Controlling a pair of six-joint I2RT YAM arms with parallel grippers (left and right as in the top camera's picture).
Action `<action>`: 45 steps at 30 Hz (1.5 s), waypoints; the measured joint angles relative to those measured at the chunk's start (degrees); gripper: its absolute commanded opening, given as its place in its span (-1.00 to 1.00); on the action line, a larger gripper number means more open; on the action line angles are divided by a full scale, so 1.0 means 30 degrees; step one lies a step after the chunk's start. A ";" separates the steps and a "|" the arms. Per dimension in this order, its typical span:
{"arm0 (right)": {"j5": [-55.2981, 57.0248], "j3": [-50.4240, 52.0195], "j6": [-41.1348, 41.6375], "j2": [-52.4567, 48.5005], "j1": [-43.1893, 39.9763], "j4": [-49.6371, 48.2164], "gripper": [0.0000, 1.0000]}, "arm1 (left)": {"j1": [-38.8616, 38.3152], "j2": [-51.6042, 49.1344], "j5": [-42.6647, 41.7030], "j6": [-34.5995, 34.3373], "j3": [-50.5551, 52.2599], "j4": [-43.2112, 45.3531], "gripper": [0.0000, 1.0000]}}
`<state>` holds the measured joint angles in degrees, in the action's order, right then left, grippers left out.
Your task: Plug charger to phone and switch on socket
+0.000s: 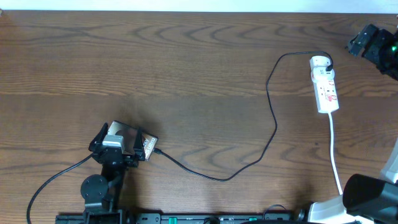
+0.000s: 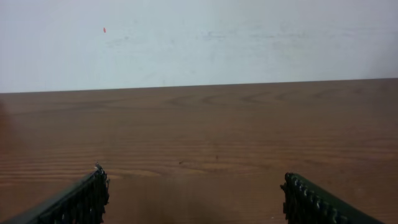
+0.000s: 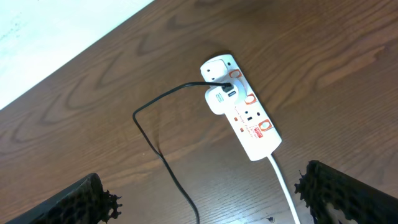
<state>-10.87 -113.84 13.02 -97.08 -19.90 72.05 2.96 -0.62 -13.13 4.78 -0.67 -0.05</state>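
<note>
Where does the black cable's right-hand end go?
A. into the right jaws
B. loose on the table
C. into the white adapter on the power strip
C: the cable runs straight into the adapter seated on the strip.

table (image 1: pixel 186 74): dark brown wood, wavy grain with looping rings.
socket (image 3: pixel 245 115): white, red rings and small red print; cord (image 3: pixel 283 183) white.
charger (image 1: pixel 274 118): thin, black all along.
wall (image 2: pixel 217 43): off-white, one red speck (image 2: pixel 104 29).
left hand (image 2: pixel 194 190): dark green, ribbed.
right hand (image 3: pixel 205 190): black, knobbly edges.
</note>
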 measured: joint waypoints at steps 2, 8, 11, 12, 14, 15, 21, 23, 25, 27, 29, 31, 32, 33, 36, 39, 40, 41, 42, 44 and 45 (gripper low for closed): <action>0.0007 0.0000 0.0000 0.0000 0.0000 0.0007 0.98 | 0.0000 0.0000 0.0000 -0.0007 0.0000 0.0000 0.74; 0.0007 0.0000 -0.0007 0.0000 0.0000 0.0000 0.99 | 0.0000 0.0007 0.0000 0.0000 0.0000 0.0000 0.74; 0.0175 0.0000 -0.0044 0.0000 0.0000 0.0000 0.98 | 0.0000 0.0000 0.0000 0.0000 0.0000 0.0000 0.74; 0.0248 0.0000 -0.0058 0.0000 0.0000 -0.0015 0.98 | 0.0000 0.0007 0.0000 0.0000 0.0000 0.0000 0.74; 0.0408 0.0015 -0.0073 0.0007 0.0000 -0.0306 0.98 | 0.0000 0.0000 0.0000 0.0000 0.0000 -0.0007 0.74; 0.0466 0.0051 -0.0073 0.0029 0.0000 -0.0670 0.98 | 0.0000 0.0000 0.0000 0.0000 0.0000 -0.0007 0.74; 0.0801 0.5115 -0.0160 0.2922 0.1246 -0.7788 0.99 | 0.0000 0.0000 -0.0007 0.0000 -0.0007 -0.0015 0.74; 0.0809 0.8451 -0.0503 0.4918 0.2397 -1.1803 0.98 | 0.0000 0.0000 0.0000 -0.0007 -0.0015 -0.0029 0.74; 0.0794 1.1693 -0.0954 0.6870 0.3548 -1.6043 0.99 | 0.0000 0.0000 -0.0007 0.0000 -0.0036 -0.0044 0.74; 0.0699 1.5467 -0.1887 0.9085 0.4830 -2.0210 0.99 | 0.0000 0.0000 -0.0007 0.0000 -0.0044 -0.0051 0.74; 0.0699 1.8600 -0.2732 1.0783 0.5792 -2.3831 0.99 | 0.0000 0.0000 0.0007 -0.0007 -0.0051 -0.0058 0.74; 0.0612 2.1740 -0.3519 1.2386 0.6594 -2.6673 0.99 | 0.0000 0.0000 0.0007 0.0000 -0.0051 -0.0058 0.74; 0.0568 2.3431 -0.3840 1.3209 0.6914 -2.7933 0.98 | 0.0000 0.0000 0.0022 0.0000 -0.0051 -0.0066 0.74; 0.0546 2.4691 -0.4065 1.3748 0.7016 -2.8902 0.99 | 0.0000 0.0000 0.0036 0.0000 -0.0051 -0.0058 0.74; 0.0612 2.8487 -0.4503 1.5591 0.7162 -3.1015 0.98 | 0.0000 0.0007 0.0058 0.0000 -0.0058 -0.0073 0.74; 0.0896 3.1751 -0.4663 1.7952 0.7169 -3.1940 0.98 | 0.0000 0.0000 0.0058 0.0000 -0.0058 -0.0095 0.74; 0.1013 3.2734 -0.4714 1.8877 0.7162 -3.2028 0.99 | 0.0000 0.0015 0.0058 0.0000 -0.0058 -0.0095 0.74; 0.1115 3.3485 -0.4728 1.9657 0.7162 -3.2115 0.98 | 0.0000 0.0007 0.0058 0.0000 -0.0058 -0.0102 0.74; 0.1231 3.4228 -0.4758 2.0444 0.7162 -3.2144 0.98 | 0.0000 0.0015 0.0058 0.0000 -0.0058 -0.0095 0.74; 0.1370 3.5561 -0.4794 2.1981 0.7169 -3.2188 0.98 | 0.0000 0.0007 0.0058 0.0000 -0.0058 -0.0102 0.74; 0.1421 3.6122 -0.4801 2.2702 0.7162 -3.2217 0.99 | 0.0000 0.0007 0.0058 -0.0007 -0.0058 -0.0095 0.74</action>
<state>-6.61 -5.48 -1.39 -28.97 1.58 -24.60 2.96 -0.60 -12.95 4.75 -0.84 -0.34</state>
